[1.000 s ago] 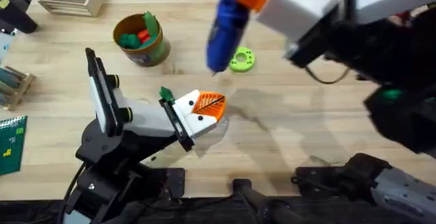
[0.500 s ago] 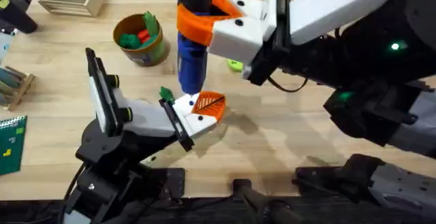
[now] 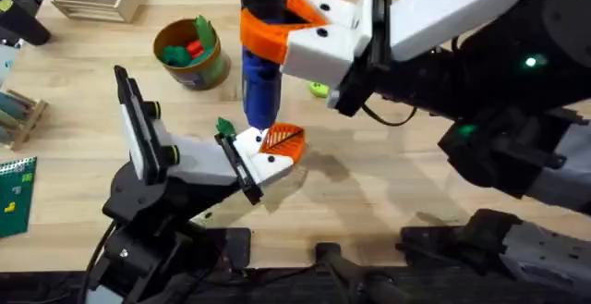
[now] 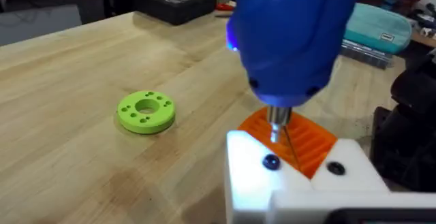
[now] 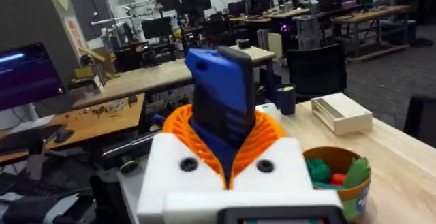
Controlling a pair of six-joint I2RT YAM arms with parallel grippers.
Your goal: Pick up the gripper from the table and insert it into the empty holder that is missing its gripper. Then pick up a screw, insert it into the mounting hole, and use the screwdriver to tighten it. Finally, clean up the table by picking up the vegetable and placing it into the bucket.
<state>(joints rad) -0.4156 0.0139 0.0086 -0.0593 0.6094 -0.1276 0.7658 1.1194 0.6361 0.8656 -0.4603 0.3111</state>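
The right gripper [image 3: 263,36] has its fingers clenched on the screwdriver [image 3: 260,64], whose long axis stands near vertical, tip down. Directly beneath the tip lies the holder [image 4: 293,176], white with the orange gripper [image 4: 303,142] seated in it, part of the left gripper [image 3: 263,156] itself, just above the surface [image 3: 388,193]. In the left wrist view the metal bit [image 4: 277,122] meets the holder's top beside a dark hole [image 4: 271,161]; seating in the screw cannot be told. The bucket [image 3: 189,54] stands well apart.

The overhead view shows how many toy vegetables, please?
4: green piece, red piece, green leaf in the bucket; the vegetable beside the left tool. Others may hide.
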